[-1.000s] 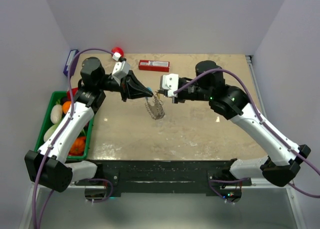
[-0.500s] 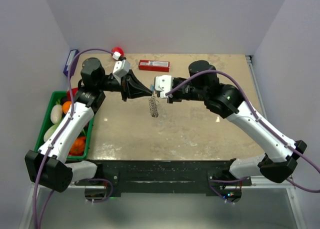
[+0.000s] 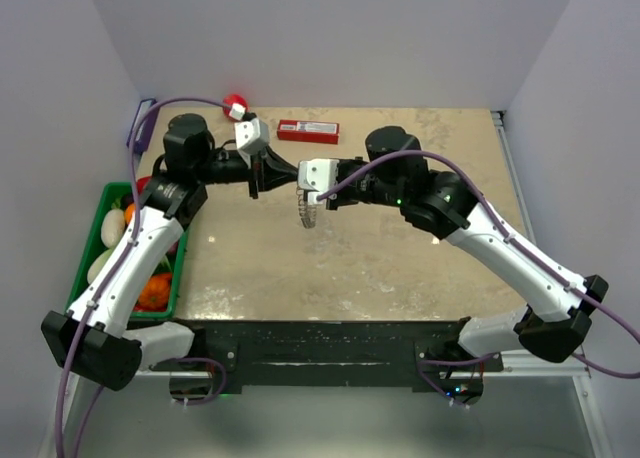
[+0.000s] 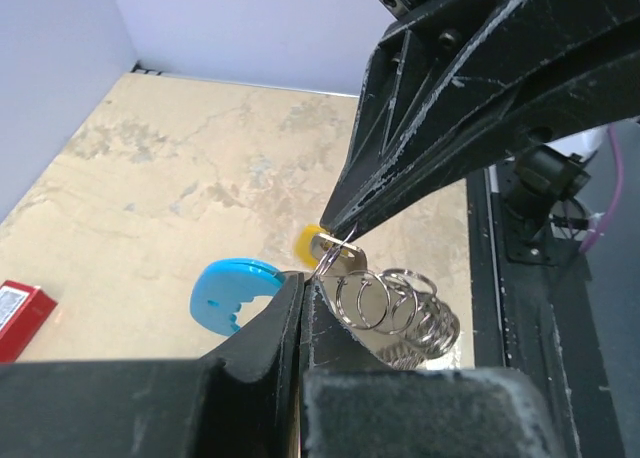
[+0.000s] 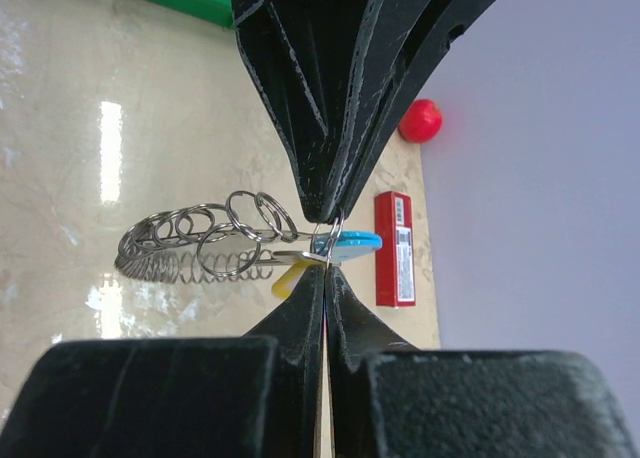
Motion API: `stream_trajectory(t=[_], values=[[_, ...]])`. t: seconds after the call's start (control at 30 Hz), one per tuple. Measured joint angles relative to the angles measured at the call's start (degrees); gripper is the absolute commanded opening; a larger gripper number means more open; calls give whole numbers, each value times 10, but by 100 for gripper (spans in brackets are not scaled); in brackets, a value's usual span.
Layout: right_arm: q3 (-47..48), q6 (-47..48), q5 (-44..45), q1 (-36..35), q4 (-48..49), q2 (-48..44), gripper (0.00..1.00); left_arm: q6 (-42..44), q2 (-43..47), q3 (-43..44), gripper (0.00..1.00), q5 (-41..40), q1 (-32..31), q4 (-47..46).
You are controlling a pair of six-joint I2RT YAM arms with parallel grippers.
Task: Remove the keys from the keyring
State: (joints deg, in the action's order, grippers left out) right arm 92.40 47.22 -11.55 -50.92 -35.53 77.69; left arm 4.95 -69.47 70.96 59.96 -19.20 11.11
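Shiny metal keyring [image 4: 395, 308], glossy marbled table [image 3: 400, 268]

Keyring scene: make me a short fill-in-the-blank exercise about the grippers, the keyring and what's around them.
1. The left gripper and the right gripper are both ____ on the keyring.
2. The keyring is held ____ the table, not lying on it.
3. The box near the far wall is ____.
4. The basket beside the left arm is ____.
Missing words: shut, above, red, green.
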Motion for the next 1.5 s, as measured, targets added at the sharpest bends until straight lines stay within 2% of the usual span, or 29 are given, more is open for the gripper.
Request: stream_trajectory(t=[0.2, 0.33, 0.77, 1.07, 1.5], values=[[-12, 4, 31, -2, 4, -1, 0, 99, 2, 25, 0, -102, -48, 76], [-20, 5, 39, -3, 4, -1, 0, 136, 3, 27, 0, -137, -63, 100], [-28, 14, 72, -21, 13, 2, 0, 172, 7, 35, 0, -156, -71, 130], [-2, 29, 100, -40, 2, 42, 0, 187, 7, 37, 0, -192, -79, 168], [-1, 41, 119, -47, 0, 42, 0, 187, 7, 37, 0, -202, -83, 170]])
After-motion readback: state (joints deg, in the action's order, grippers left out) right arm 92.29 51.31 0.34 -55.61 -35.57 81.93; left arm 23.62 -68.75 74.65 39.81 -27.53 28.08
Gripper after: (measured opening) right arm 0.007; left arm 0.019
